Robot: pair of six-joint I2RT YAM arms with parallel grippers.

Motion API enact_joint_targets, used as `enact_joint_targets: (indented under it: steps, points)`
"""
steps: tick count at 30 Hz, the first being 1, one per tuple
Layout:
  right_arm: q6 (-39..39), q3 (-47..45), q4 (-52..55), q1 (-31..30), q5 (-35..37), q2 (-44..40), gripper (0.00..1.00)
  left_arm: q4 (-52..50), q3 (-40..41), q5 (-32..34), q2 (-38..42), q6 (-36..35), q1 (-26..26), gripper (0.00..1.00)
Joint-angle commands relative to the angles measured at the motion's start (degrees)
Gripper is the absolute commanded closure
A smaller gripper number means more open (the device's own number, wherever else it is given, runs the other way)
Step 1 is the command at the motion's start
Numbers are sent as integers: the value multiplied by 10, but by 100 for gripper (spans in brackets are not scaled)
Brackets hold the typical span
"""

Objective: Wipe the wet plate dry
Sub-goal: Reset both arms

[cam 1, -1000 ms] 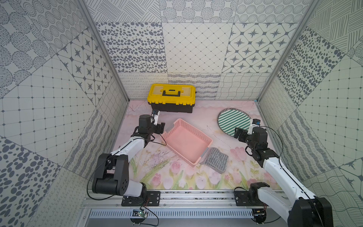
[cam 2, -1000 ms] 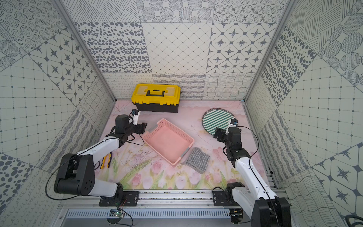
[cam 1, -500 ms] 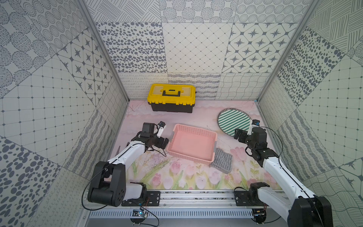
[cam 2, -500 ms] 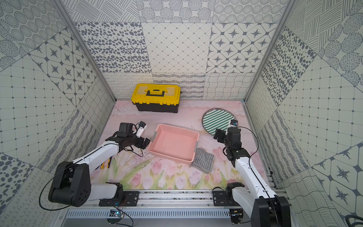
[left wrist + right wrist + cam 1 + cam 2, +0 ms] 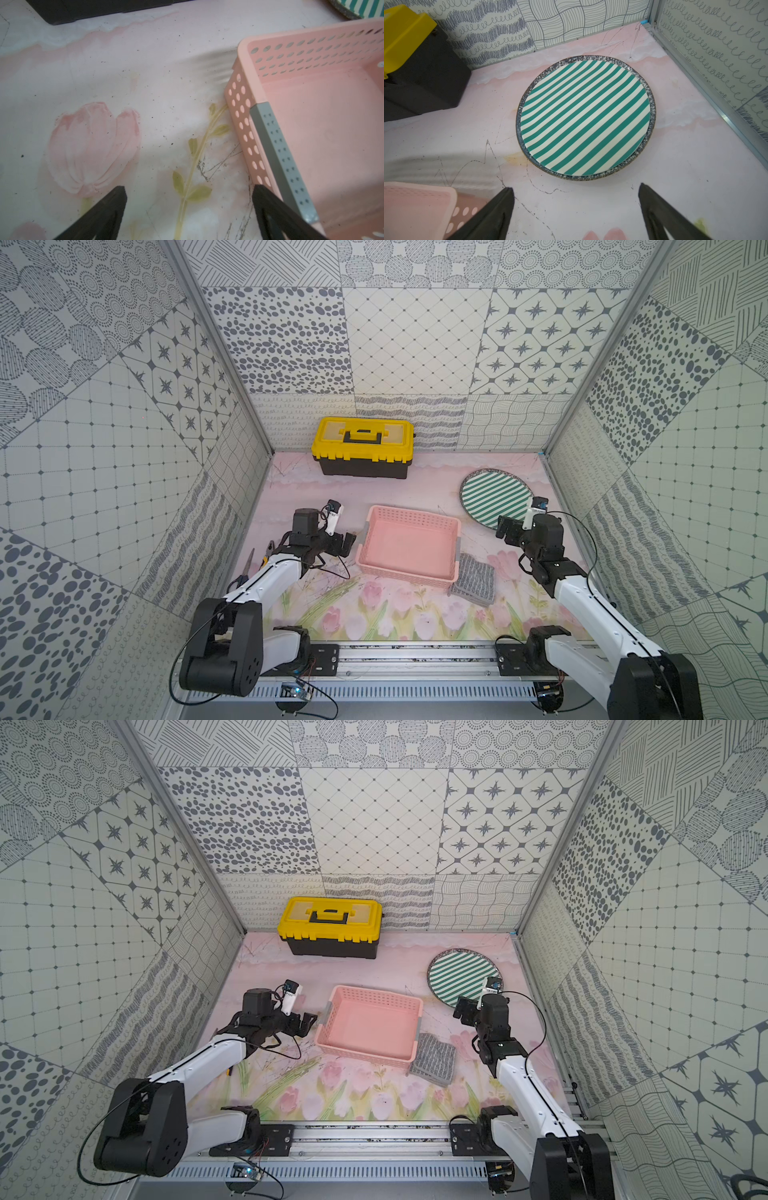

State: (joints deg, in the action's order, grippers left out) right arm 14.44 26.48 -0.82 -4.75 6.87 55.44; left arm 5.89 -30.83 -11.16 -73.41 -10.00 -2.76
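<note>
Patchwork grey-patterned panels (image 5: 415, 344) are boxing in three sides, metal corner posts (image 5: 220, 352) are rising at the back, and a pink tulip-print mat (image 5: 374, 605) is covering the floor under soft, even light.

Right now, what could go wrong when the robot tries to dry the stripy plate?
1. The grey knitted cloth, not yet picked up, lies right against the pink plastic basket. Pulling it out might snag or drag the basket.
2. The round green-and-white striped plate lies flat and loose. The open right hand is near it but not holding it, so wiping might push the plate away.
</note>
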Motion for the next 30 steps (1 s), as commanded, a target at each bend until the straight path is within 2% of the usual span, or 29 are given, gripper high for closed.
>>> enact_joint_targets:
  steps: [1, 7, 9, 16, 20, 24, 25, 27, 30]
  points:
    - [-30, -23, -79, 3, -2, -20, 3, 298, 61, -4, -46, 87, 11, 0]
    - [-57, -69, -208, 3, 5, 14, 3, 477, 92, 44, -169, 100, 14, 0]
    - [-65, -72, -246, 4, 11, 46, 3, 428, 79, 52, -161, 108, 14, 0]
    - [-88, -79, -414, 28, -2, 194, 3, 426, 74, 83, -166, 125, 16, 0]
    - [-107, -41, -403, 31, -28, 243, 3, 422, 73, 84, -165, 125, 16, 0]
    - [-119, -65, -549, 30, -44, 340, 3, 423, 74, 83, -166, 125, 16, 0]
    - [-120, -63, -559, 30, -42, 346, 3, 422, 73, 83, -165, 126, 17, 0]
    - [-122, -33, -472, 30, -41, 332, 3, 422, 73, 83, -165, 126, 17, 0]
    - [-121, -32, -468, 29, -35, 331, 3, 422, 74, 83, -166, 126, 16, 0]
